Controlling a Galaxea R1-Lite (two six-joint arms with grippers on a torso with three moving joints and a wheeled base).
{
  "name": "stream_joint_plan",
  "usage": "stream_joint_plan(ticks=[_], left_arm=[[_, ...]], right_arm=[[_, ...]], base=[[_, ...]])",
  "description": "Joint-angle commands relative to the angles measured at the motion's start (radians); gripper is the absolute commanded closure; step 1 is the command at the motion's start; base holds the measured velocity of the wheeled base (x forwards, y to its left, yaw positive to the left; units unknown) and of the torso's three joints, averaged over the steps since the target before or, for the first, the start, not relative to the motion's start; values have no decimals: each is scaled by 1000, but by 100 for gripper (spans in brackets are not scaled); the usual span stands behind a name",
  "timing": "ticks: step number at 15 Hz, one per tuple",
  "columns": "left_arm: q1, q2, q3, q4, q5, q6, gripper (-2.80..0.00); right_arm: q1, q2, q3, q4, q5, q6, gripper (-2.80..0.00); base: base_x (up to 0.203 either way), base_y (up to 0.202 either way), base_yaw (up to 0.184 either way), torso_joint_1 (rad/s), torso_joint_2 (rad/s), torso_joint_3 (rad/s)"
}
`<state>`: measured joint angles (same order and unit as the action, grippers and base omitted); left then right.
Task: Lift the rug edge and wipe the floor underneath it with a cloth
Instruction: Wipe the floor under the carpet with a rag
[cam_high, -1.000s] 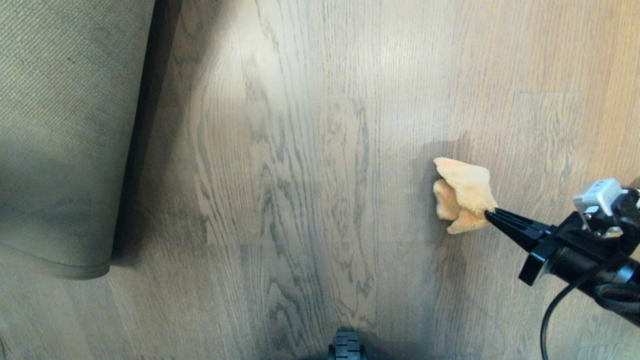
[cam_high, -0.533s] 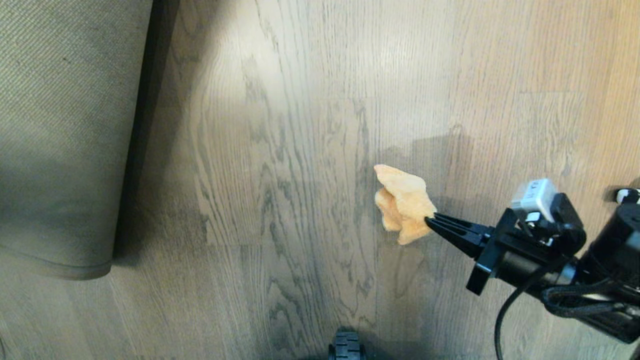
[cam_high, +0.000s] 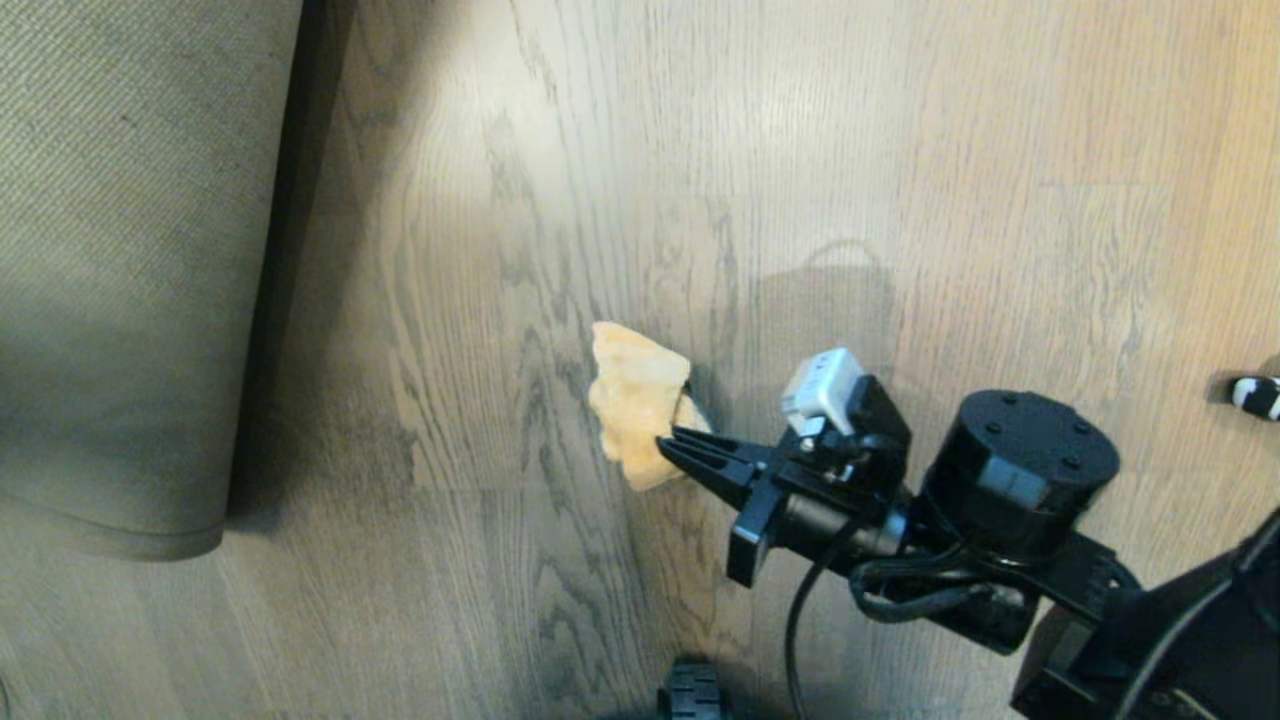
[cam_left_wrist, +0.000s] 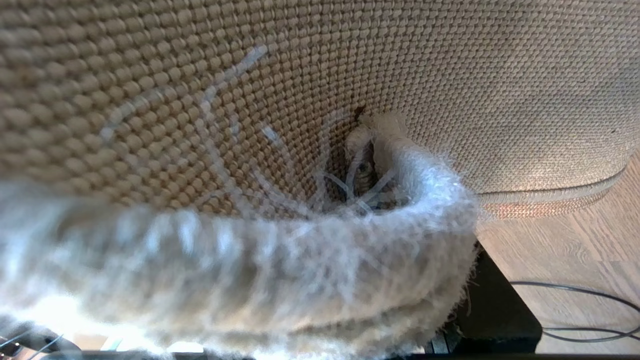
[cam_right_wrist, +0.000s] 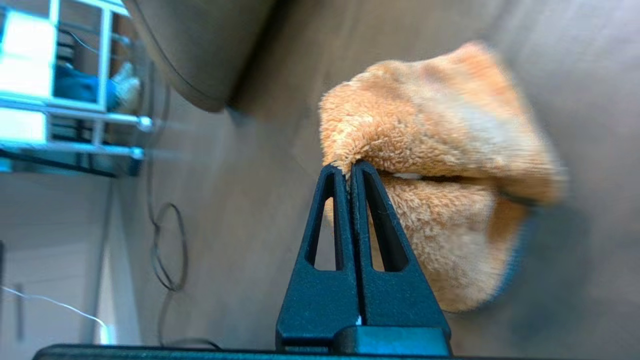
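Head view first: the right gripper (cam_high: 668, 447) comes in from the lower right, fingers pinched tight on the orange cloth (cam_high: 634, 403), which hangs bunched up off the tips over the wood-grain floor (cam_high: 560, 150). Can't honestly tell from up there if the cloth is pressing on the planks or sitting just above them. On the left side, the rug (cam_high: 130, 250) is lifted with its ribbed tan backing facing the camera, rounded corner at the bottom, and a dark shadow runs along its edge on the bare floor.

Right wrist view shows it better: the two black fingers (cam_right_wrist: 372, 235) are flat against each other with a fold of the fluffy cloth (cam_right_wrist: 440, 150) caught right at the tips, and the raised rug (cam_right_wrist: 200, 45) is off in the background, well apart from the cloth.

Left wrist view is basically all rug (cam_left_wrist: 450, 75): woven backing up close, the fuzzy pale pile edge curled over in front. The left gripper's fingers are hidden behind it, so can't tell how wide they are.
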<state>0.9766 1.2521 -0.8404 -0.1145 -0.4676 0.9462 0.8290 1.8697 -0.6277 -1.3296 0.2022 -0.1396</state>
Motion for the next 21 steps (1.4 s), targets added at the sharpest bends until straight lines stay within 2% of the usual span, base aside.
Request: stream_joint_plan(ticks=[1,3,5,11,18,21], left_arm=[[1,3,0,-1,-2,5,0],[1,3,0,-1,-2,5,0],[1,3,1,-1,0,5,0],[1,5,1,-2,3,6,0],[2,3,1,-2,4,6,0],[2,3,7,-2,6,6,0]], right_arm=[[89,122,-101,-8,-42,24,0],[155,181,-165,-9,-95,57,0],[184,241,-218,-20,-111,69,0],[190,399,-373,-40,-119,80,0],[188,505,-541,-40,-255,126,0],[182,529,-568,-42,-259,127,0]], base=[[0,0,0,0,0,0],[0,0,0,0,0,0],[0,0,0,0,0,0],[0,0,0,0,0,0],[0,0,0,0,0,0],[0,0,0,0,0,0]])
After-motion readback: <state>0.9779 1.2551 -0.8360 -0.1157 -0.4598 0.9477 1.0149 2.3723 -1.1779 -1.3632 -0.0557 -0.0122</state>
